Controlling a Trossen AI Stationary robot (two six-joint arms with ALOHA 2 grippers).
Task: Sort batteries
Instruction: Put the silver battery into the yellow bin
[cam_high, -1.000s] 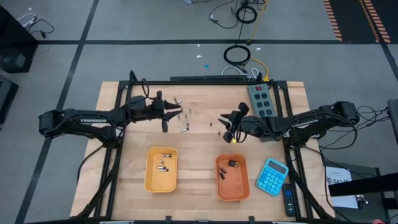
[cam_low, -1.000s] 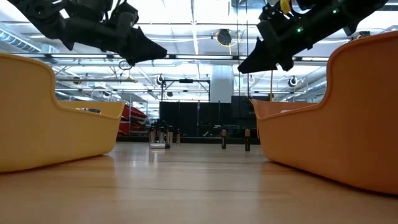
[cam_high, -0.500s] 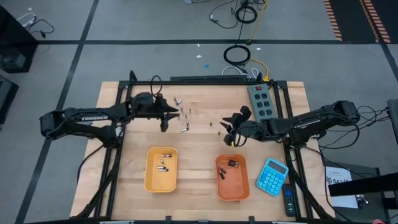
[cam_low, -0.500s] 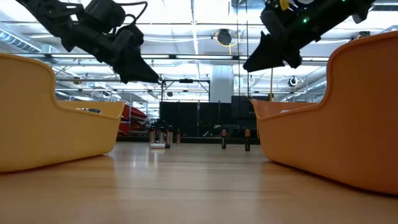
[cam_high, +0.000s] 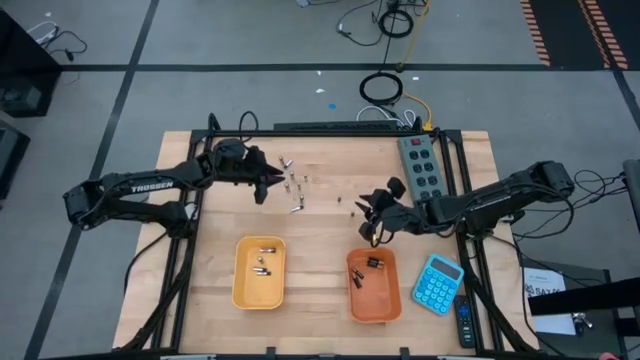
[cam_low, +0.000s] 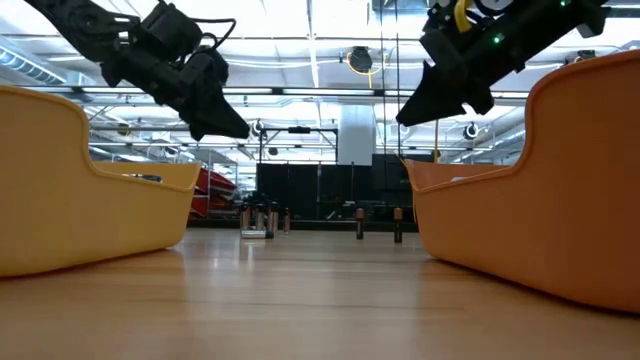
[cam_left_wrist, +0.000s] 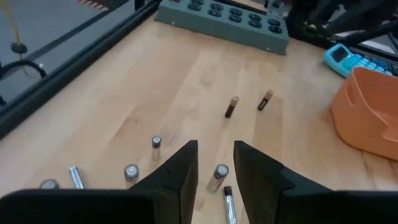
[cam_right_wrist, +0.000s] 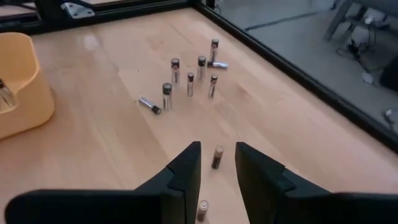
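Observation:
Several silvery-grey batteries stand or lie near the table's middle far part, and they show up close in the left wrist view. Two small dark batteries stand to their right. My left gripper hovers open just left of the silvery group. My right gripper hovers open above the table, right of the dark pair. The yellow tray holds silvery batteries. The orange tray holds dark ones.
A grey power strip lies at the far right. A blue calculator and a dark remote lie right of the orange tray. Black frame rails run along the table's sides. Bare wood lies between the trays.
My left gripper has come down toward the silvery batteries and shifted a little toward the far edge. My right gripper has drawn back toward the near edge and the orange tray. No battery has moved.

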